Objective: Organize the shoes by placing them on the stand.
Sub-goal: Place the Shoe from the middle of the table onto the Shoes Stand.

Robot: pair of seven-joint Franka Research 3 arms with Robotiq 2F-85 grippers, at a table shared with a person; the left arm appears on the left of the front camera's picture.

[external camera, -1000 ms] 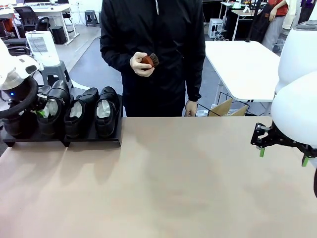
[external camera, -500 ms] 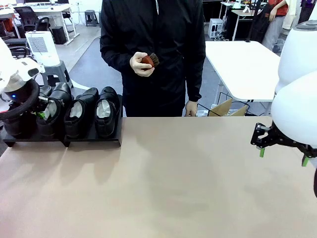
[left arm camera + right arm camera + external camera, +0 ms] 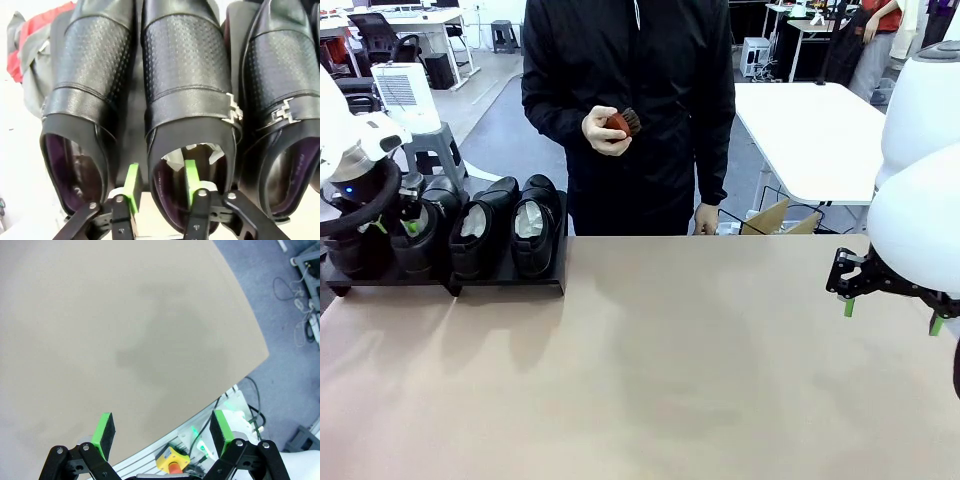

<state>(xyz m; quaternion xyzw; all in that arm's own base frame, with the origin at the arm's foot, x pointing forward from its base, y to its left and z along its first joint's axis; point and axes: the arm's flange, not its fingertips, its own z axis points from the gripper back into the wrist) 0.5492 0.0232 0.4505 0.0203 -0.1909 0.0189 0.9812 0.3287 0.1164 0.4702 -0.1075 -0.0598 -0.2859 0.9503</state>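
Four glossy black shoes stand side by side on the low black stand (image 3: pixel 510 283) at the table's far left. My left gripper (image 3: pixel 398 226) is at the second shoe from the left (image 3: pixel 424 240). In the left wrist view that shoe (image 3: pixel 185 65) sits level between two others (image 3: pixel 92 75) (image 3: pixel 285 70). My left gripper (image 3: pixel 161 169) straddles its opening's side wall, one green finger inside and one outside, with a gap on either side of the wall: open. My right gripper (image 3: pixel 890 310) hangs open and empty near the table's right edge (image 3: pixel 160 427).
A person in black stands at the far side holding a small reddish-brown brush (image 3: pixel 620 123). My left arm covers part of the leftmost shoe (image 3: pixel 355 250). The brown tabletop (image 3: pixel 670 370) stretches bare between the stand and my right gripper. A white table (image 3: pixel 815 130) stands behind.
The second shoe has come down from a tilted, raised pose to rest flat on the stand. My left gripper's fingers have spread apart from its wall. The right arm has not moved.
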